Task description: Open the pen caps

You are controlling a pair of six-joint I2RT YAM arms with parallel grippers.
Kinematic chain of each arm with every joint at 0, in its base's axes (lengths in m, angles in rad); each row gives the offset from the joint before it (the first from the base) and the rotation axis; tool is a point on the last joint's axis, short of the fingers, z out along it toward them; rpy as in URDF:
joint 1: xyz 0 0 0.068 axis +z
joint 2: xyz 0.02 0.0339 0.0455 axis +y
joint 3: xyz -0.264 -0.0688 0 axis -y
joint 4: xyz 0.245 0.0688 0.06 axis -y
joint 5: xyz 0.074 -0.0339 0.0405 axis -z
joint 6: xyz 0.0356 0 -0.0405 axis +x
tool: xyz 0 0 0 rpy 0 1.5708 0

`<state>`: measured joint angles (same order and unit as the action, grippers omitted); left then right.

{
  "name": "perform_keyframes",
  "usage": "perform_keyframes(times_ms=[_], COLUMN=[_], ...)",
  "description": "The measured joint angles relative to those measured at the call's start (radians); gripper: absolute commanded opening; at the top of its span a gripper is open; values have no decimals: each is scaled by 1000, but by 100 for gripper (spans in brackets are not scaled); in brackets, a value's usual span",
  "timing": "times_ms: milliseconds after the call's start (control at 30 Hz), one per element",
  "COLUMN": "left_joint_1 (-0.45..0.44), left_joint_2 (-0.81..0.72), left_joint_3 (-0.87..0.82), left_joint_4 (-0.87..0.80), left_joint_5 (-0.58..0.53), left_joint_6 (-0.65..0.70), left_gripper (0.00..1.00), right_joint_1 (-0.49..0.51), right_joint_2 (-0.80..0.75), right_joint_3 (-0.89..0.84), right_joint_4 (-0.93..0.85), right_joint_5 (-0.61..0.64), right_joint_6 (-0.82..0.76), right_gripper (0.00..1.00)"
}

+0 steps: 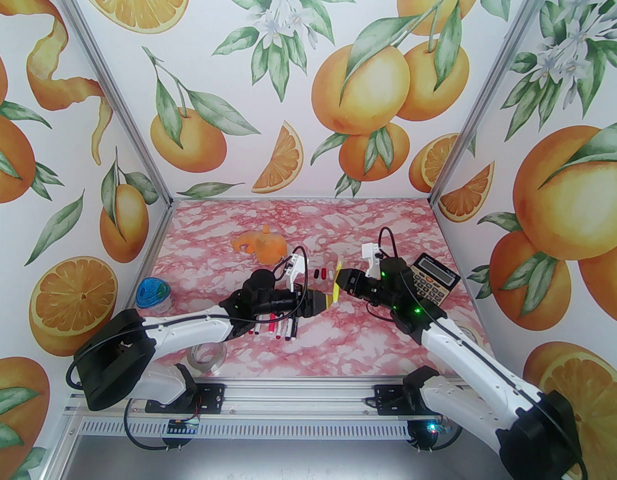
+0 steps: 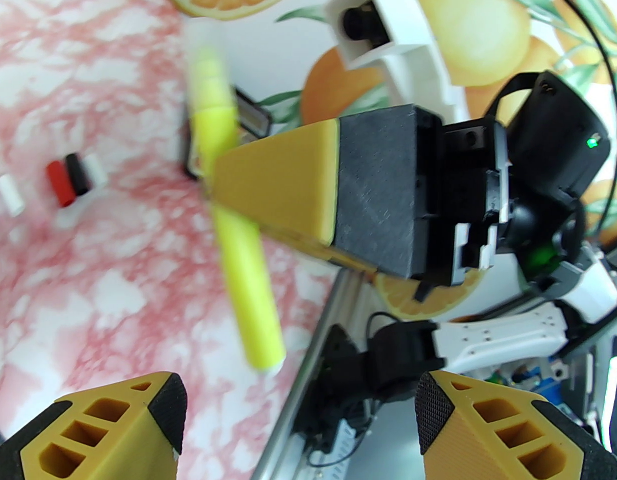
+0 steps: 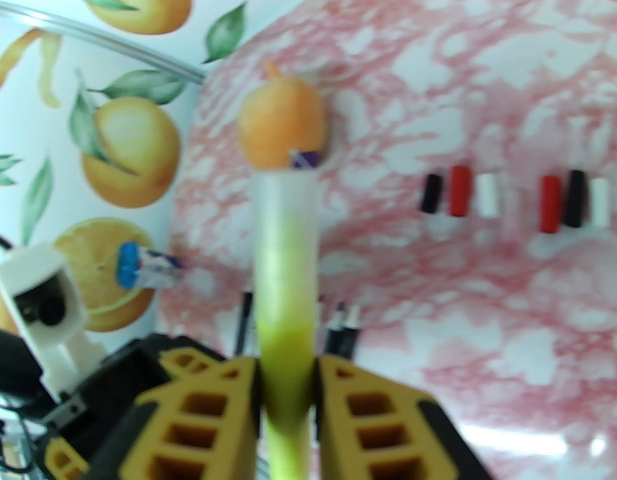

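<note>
Seven pen caps (image 3: 458,190) off (neat row), R end effector (image 3: 287,368) clamps yellow pen (image 3: 286,268), L end effector (image 2: 298,403) open, prob last one left.

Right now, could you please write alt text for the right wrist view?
The right gripper, jaws shut on a yellow pen, holds it pointing away over a pink marbled table. Loose pen caps in black, red and white lie in a row on it.
</note>
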<state>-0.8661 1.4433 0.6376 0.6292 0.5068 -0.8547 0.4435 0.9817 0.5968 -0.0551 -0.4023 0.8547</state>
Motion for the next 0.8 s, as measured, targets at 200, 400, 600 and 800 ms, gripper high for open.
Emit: perform_keyframes(times_ms=[200, 400, 600, 800], left_joint_1=[28, 30, 33, 35], left_joint_2=[56, 61, 61, 61], left_joint_3=[-4, -8, -10, -12], left_joint_4=[110, 142, 151, 149], left_joint_5=[47, 66, 71, 72], left_joint_6=[-77, -108, -109, -103], left_gripper=[63, 46, 34, 25], right_joint_1=[29, 36, 41, 47], right_joint_2=[1, 7, 23, 23], right_joint_3=[-16, -39, -53, -55], right_joint_4=[112, 193, 230, 248], right_joint_5=[-58, -93, -105, -109], right_joint_6=[59, 96, 108, 111], right_gripper=[25, 25, 26, 27])
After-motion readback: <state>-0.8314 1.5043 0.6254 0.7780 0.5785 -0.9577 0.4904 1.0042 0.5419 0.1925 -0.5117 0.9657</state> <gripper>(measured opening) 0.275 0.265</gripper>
